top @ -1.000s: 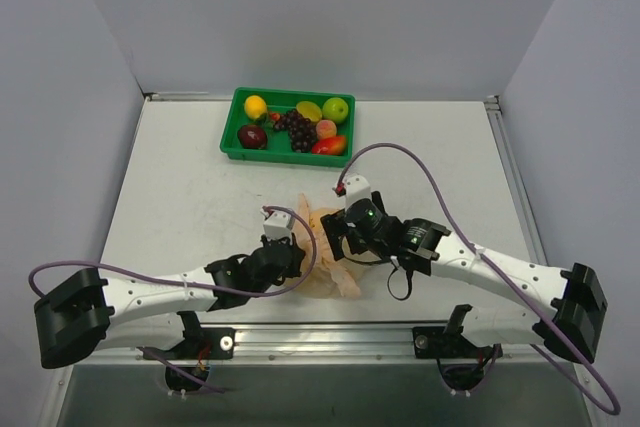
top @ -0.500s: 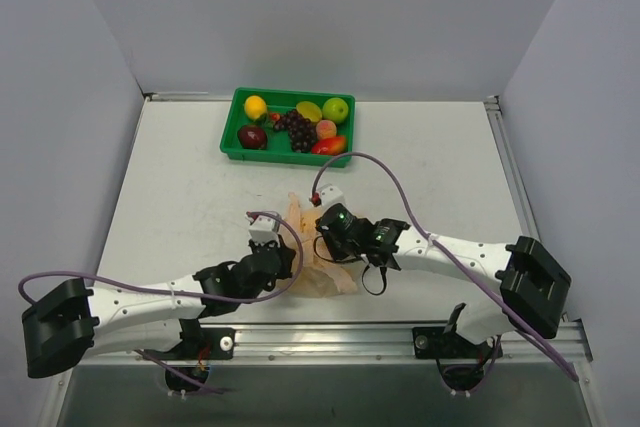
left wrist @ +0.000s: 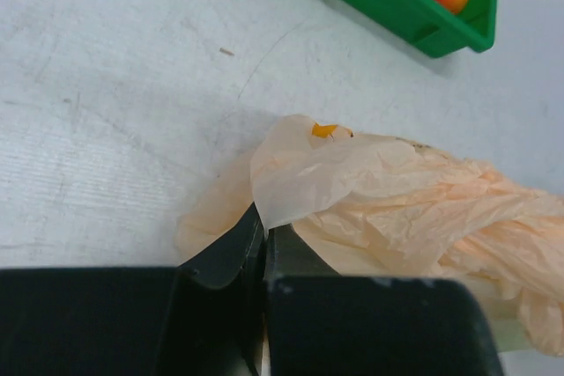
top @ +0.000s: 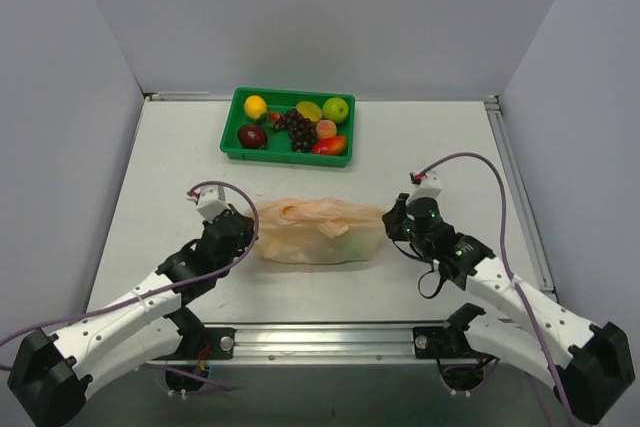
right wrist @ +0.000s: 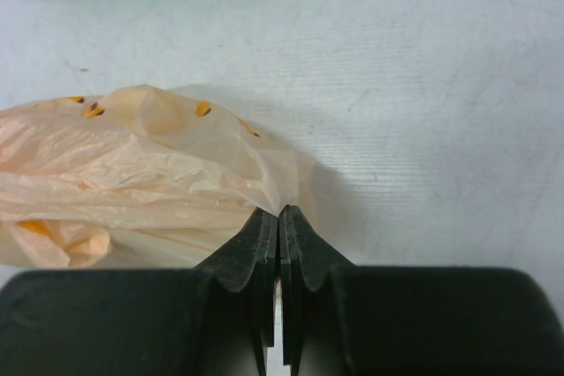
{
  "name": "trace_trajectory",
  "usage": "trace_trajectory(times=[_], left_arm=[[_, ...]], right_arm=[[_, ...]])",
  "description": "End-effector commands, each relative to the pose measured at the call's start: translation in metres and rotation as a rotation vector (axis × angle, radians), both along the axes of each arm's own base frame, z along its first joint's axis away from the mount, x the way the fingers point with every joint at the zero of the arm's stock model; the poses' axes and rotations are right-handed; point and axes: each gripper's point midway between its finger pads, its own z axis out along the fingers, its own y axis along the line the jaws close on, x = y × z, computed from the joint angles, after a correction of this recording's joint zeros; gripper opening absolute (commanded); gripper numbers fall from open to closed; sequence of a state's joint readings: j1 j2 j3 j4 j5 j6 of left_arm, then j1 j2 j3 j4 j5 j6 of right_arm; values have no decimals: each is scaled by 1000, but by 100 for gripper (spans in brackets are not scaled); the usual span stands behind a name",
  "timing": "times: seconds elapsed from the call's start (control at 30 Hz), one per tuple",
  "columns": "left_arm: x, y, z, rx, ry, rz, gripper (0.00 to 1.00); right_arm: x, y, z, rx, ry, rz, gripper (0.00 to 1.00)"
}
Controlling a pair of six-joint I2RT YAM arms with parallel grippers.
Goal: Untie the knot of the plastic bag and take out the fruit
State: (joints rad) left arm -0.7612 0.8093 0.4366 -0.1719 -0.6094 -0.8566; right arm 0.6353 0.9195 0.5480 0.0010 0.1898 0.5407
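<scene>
The left gripper (left wrist: 263, 224) is closed tight on a thin flap at the left end of the plastic bag (top: 315, 232). The right gripper (right wrist: 279, 214) is closed the same way on the film at the right end. In both wrist views the jaws meet w/ only plastic between the tips. The arms stand well apart, one on each side, so the bag lies stretched between them on the near middle of the table (top: 170, 167). My judgement: it is held like this to pull the top of the bag sideways, i.e. to loosen the tied part, while the weight inside keeps the bottom down.

The bag is thin, pale peach and very crinkly, w/ small yellow-orange prints, and its shape is long and low. A bunch of plastic on its top, toward the left, may be the knot (top: 298, 210) (I cannot tell if it is tied or loose). The fruit (top: 341, 230) shows only as dim shapes through the film, e.g. a greenish one right of the middle; none is outside the bag. The green tray (top: 285, 155) at the far side, well apart from the bag, holds other pieces, incl. grapes (top: 298, 130) and a dark red apple (top: 252, 136).
</scene>
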Motion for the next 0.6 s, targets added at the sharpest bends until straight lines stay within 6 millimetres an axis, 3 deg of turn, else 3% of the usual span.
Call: trace_trajectory(times=[0.0, 0.03, 0.07, 0.23, 0.27, 0.33, 0.37, 0.47, 0.57], left_arm=[[25, 38, 33, 62, -17, 113, 0], [31, 34, 41, 51, -23, 90, 0], [39, 32, 63, 57, -57, 72, 0], [64, 1, 109, 120, -159, -109, 0], [63, -11, 113, 112, -167, -181, 0], [63, -21, 113, 144, -185, -260, 0], [59, -29, 111, 144, -188, -319, 6], [50, -33, 90, 181, -161, -396, 16], [37, -30, 71, 190, -125, -423, 16]], right_arm=[[0, -35, 9, 12, -54, -153, 0], [0, -33, 12, 26, -63, -146, 0], [-3, -24, 15, 51, -62, -90, 0], [-11, 12, 31, 65, -47, 112, 0], [-15, 20, 32, 40, -51, 162, 6], [-18, 28, 45, 13, -71, 216, 18], [-22, 32, 43, -22, -52, 247, 31], [-30, 47, 51, -118, -57, 353, 58], [-37, 69, 63, -201, -80, 480, 69]])
